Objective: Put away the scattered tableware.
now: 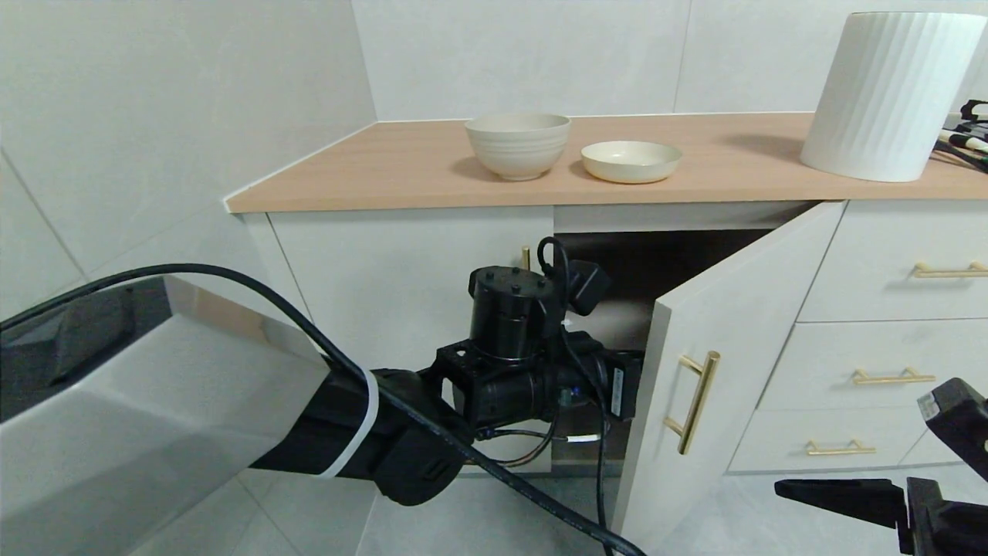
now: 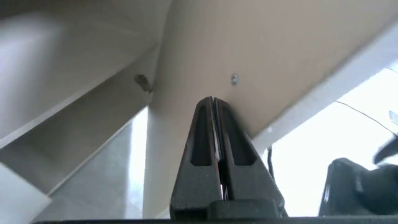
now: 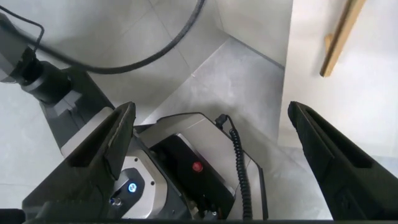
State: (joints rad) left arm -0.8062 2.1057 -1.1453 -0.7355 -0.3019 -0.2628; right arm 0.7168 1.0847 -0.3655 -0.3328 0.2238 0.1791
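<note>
A cream ribbed bowl (image 1: 517,145) and a shallow cream dish (image 1: 631,161) stand side by side on the wooden countertop (image 1: 370,174). Below them a cabinet door (image 1: 725,363) hangs open. My left arm's wrist (image 1: 532,363) is at that opening, with its end hidden behind the door. In the left wrist view, my left gripper (image 2: 212,102) is shut, its fingers pressed together with nothing between them, close to a pale panel with a screw (image 2: 234,78). My right gripper (image 3: 211,111) is open and empty low over the floor, right of the door; one finger (image 1: 841,494) shows in the head view.
A tall white ribbed container (image 1: 888,93) stands at the counter's right end beside some dark utensils (image 1: 965,135). Drawers with gold handles (image 1: 888,377) fill the cabinet's right side. The open door carries a gold handle (image 1: 695,401). Tiled walls enclose the left corner.
</note>
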